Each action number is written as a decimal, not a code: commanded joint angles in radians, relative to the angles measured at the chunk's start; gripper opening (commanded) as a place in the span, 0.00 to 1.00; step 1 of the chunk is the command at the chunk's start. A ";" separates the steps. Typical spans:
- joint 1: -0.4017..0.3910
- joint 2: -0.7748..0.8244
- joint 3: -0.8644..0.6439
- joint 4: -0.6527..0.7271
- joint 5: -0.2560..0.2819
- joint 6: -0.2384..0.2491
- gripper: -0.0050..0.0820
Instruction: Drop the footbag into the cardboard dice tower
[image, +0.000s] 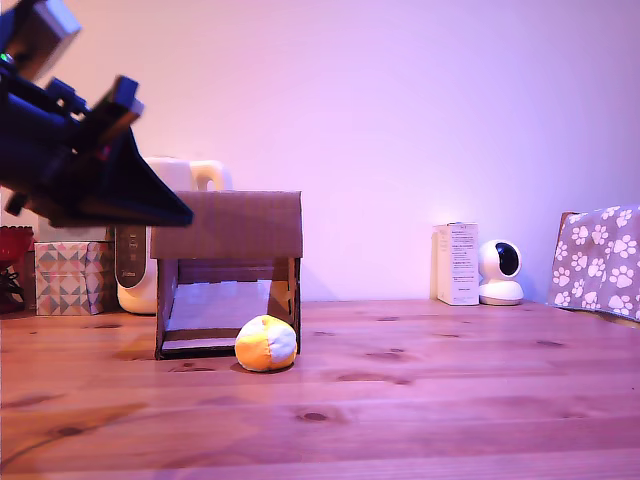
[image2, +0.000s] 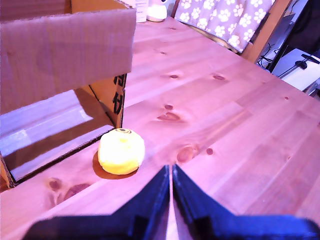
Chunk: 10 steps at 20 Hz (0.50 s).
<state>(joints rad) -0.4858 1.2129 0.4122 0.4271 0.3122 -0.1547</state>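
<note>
Hovering high at the exterior view's left, clear of the counter (image: 420, 400), above and in front of the cardboard dice tower (image: 240, 225): the dark end effector (image: 178, 212), tip pointed nearly level toward the tower's upper band. Fingers (image2: 159, 192) pressed together in the wrist view, only a hairline slit between them, pinching nothing.

Resting on the wood just in front of the tower's opening, by its dark post on the exterior view's right: the footbag (image: 266, 343), orange-yellow panel toward the exterior view's left, white panel toward the right, touching or nearly touching the tower's base. Seen from the wrist as mostly yellow (image2: 121, 151), a round dark mark on its upper side, well apart from the fingertips.

Standing near the counter's far edge: the tower, plain brown band over a shadowed opening. Behind it, a white appliance (image: 140, 270); beside that, toward the exterior view's left edge, a patterned tissue box (image: 72, 277). Farther toward the exterior view's right, along the far edge: a white carton (image: 457, 263) and a small white camera (image: 499, 272) just beside it. At the right edge, a paw-print cloth (image: 598, 258).
</note>
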 joint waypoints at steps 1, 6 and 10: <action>-0.021 0.055 -0.010 0.047 0.000 -0.003 0.05; -0.068 0.218 -0.002 0.188 -0.026 -0.003 0.05; -0.071 0.326 0.040 0.275 -0.034 -0.003 0.18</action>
<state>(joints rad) -0.5556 1.5249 0.4297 0.6788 0.2802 -0.1547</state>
